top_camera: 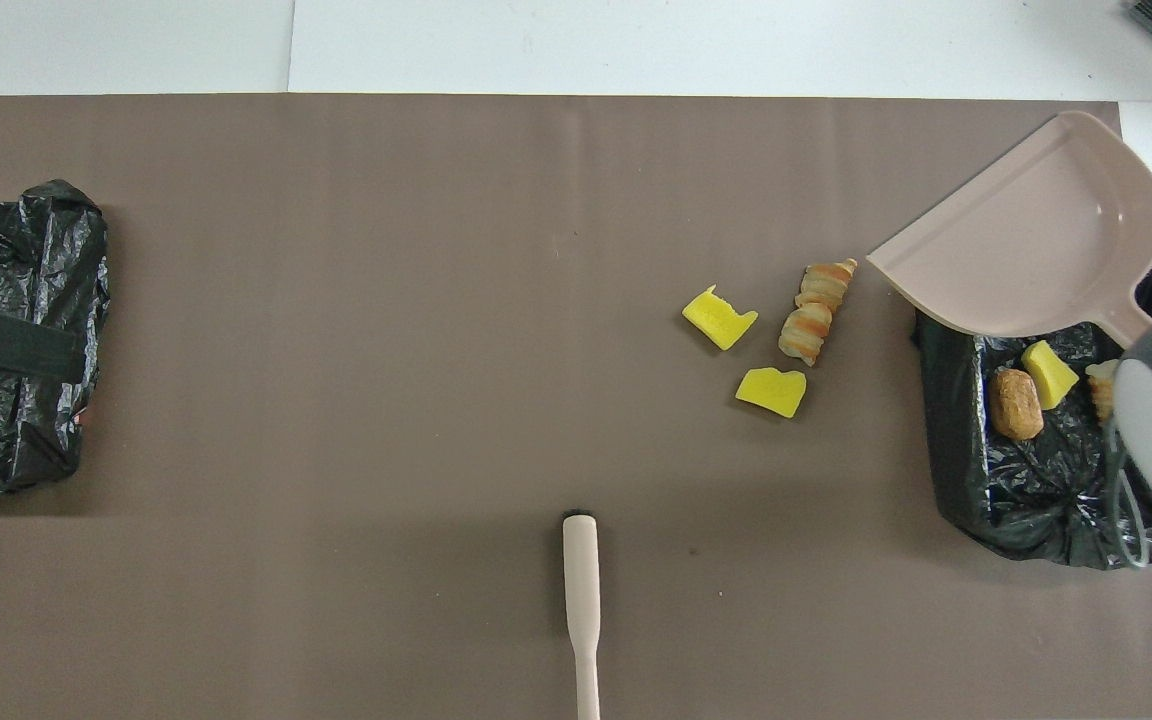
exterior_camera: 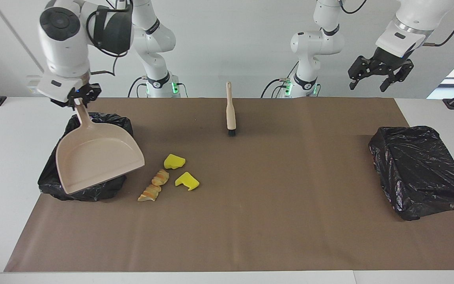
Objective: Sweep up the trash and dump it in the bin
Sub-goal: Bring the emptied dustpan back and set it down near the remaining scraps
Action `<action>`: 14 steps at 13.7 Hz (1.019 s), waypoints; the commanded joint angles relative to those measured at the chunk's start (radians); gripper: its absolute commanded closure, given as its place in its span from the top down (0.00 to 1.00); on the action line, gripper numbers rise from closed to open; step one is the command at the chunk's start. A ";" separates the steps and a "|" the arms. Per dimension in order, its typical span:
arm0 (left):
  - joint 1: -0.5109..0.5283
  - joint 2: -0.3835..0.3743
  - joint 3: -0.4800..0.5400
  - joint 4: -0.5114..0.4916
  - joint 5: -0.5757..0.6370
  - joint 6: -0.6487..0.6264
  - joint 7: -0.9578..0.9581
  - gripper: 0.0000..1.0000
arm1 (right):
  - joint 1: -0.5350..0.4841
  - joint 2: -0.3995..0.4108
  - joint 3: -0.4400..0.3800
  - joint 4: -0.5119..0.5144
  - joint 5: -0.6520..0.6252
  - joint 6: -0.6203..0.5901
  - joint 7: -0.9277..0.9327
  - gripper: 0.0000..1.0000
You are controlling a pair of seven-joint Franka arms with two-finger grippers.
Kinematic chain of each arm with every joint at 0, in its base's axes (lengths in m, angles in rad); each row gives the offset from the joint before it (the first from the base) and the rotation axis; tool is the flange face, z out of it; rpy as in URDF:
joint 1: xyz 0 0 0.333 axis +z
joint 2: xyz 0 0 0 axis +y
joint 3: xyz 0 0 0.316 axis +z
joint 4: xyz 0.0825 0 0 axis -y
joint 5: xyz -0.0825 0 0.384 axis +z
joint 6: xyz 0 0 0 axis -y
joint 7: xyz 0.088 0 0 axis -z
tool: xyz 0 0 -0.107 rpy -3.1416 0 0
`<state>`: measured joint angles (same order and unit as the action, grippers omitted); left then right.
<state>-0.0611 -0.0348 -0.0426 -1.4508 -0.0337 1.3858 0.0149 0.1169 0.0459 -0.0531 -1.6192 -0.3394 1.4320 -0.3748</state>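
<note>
My right gripper (exterior_camera: 78, 100) is shut on the handle of the beige dustpan (exterior_camera: 97, 157), which it holds tilted over the black-lined bin (exterior_camera: 81, 191) at the right arm's end. The pan (top_camera: 1036, 240) is empty. Inside this bin (top_camera: 1026, 490) lie a brown bread piece (top_camera: 1016, 403), a yellow chunk (top_camera: 1048, 373) and another scrap partly hidden by my arm. On the mat beside the bin lie two yellow sponge chunks (exterior_camera: 174, 161) (exterior_camera: 187, 181) and two bread pieces (exterior_camera: 160, 177) (exterior_camera: 150, 193). My left gripper (exterior_camera: 380, 77) is open and empty, raised in the air.
A beige brush (exterior_camera: 231, 112) lies on the mat near the robots, mid-table, and shows in the overhead view (top_camera: 581, 600). A second black-lined bin (exterior_camera: 420, 169) stands at the left arm's end. The brown mat (exterior_camera: 250, 221) covers the table.
</note>
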 commanded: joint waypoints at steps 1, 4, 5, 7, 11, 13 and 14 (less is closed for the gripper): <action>-0.049 -0.027 0.044 -0.034 0.000 0.019 0.028 1.00 | 0.100 0.058 -0.004 0.013 0.121 -0.009 0.297 0.00; -0.103 -0.028 0.106 -0.037 0.000 0.015 0.030 1.00 | 0.242 0.144 -0.004 0.027 0.230 0.037 0.581 0.00; -0.097 -0.028 0.106 -0.039 -0.002 0.015 0.027 1.00 | 0.274 0.147 -0.004 0.028 0.271 0.112 0.635 0.00; -0.094 -0.027 0.106 -0.036 -0.002 0.015 0.019 1.00 | 0.335 0.164 -0.004 0.027 0.363 0.177 0.704 0.00; -0.080 -0.028 0.109 -0.036 -0.002 0.007 0.017 1.00 | 0.463 0.328 -0.004 0.106 0.413 0.310 0.960 0.00; -0.080 -0.028 0.109 -0.036 -0.002 0.010 0.016 1.00 | 0.490 0.406 -0.004 0.178 0.415 0.330 1.007 0.00; -0.082 -0.027 0.106 -0.036 -0.002 0.016 0.014 1.00 | 0.506 0.440 -0.004 0.199 0.416 0.350 1.016 0.00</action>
<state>-0.1379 -0.0374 0.0599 -1.4555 -0.0337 1.3850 0.0303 0.6077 0.3939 -0.0487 -1.5262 0.0545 1.7764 0.6097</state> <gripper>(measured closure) 0.000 0.678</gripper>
